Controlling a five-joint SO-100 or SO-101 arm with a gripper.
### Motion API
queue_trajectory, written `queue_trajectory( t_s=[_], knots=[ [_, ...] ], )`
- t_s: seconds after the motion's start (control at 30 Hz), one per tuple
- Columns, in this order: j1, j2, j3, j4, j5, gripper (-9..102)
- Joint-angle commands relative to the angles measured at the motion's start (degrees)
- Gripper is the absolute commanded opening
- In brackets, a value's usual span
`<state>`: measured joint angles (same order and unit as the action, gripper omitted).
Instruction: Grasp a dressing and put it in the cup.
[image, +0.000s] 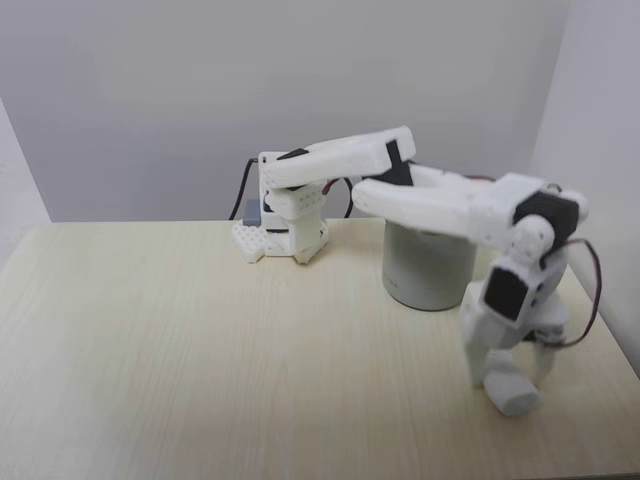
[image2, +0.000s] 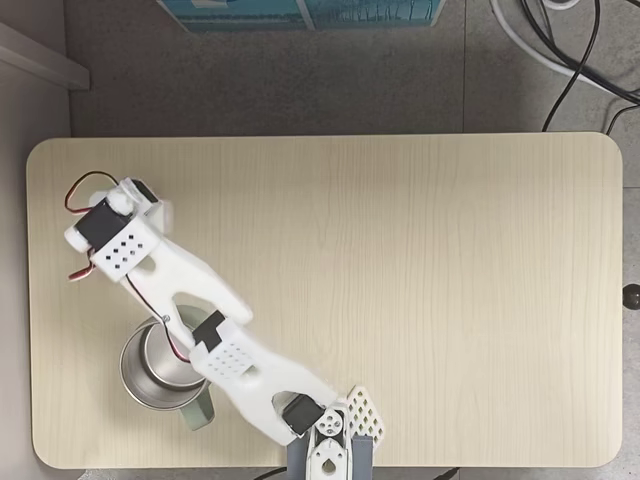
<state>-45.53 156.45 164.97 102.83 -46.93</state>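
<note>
In a fixed view from the side, my gripper (image: 515, 383) points down at the table's right front. The dressing (image: 512, 395), a small white soft cylinder, sits between its two fingers at table level, and both fingers are still open around it. The cup (image: 430, 268), a pale grey-green mug, stands behind and to the left of the gripper, under the forearm. Seen from above in a fixed view, the gripper (image2: 128, 220) is near the table's left edge. The cup (image2: 158, 368), steel inside with its handle to the lower right, stands just below it. The wrist hides the dressing there.
The arm's base (image: 285, 225) stands at the back middle of the light wood table (image: 200, 350). From above, the base (image2: 335, 440) is at the bottom edge and the arm runs diagonally up-left. The table's left edge (image2: 35, 300) is close to the gripper.
</note>
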Motion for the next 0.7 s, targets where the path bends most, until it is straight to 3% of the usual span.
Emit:
queue_trajectory(
  t_s=[0.0,0.17,0.33,0.67],
  knots=[
    [-0.4,2.2,4.7,2.1,0.7,25],
    [-0.9,3.6,6.6,2.1,1.2,22],
    [-1.7,3.5,7.1,2.3,1.1,2],
    [-0.6,-7.6,3.2,2.5,3.1,-2]
  ],
)
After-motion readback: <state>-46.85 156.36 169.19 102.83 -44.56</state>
